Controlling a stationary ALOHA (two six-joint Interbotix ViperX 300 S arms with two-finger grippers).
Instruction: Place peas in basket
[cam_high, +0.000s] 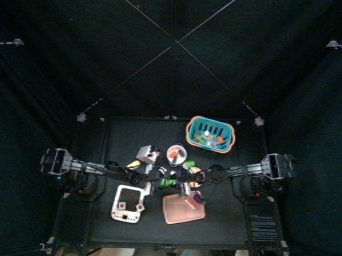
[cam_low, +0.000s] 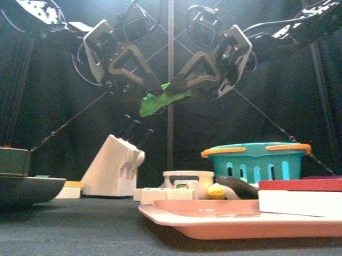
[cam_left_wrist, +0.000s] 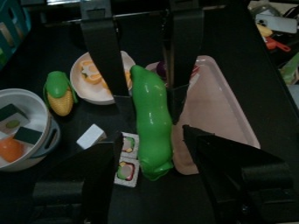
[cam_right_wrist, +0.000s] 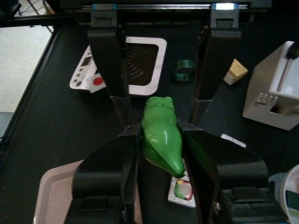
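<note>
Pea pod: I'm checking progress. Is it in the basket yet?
No, the pea pod hangs in the air, held between both grippers, away from the basket.

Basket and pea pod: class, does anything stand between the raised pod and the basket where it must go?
Nothing visible does. The pea pod hangs high in the air between the left claw and right claw, above the table's things; the basket stands open-topped, lower and toward the right arm's side.

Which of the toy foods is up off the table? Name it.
The green pea pod: it is held in the air in the right gripper jaws, whereas the corn lies down on the table.
</note>
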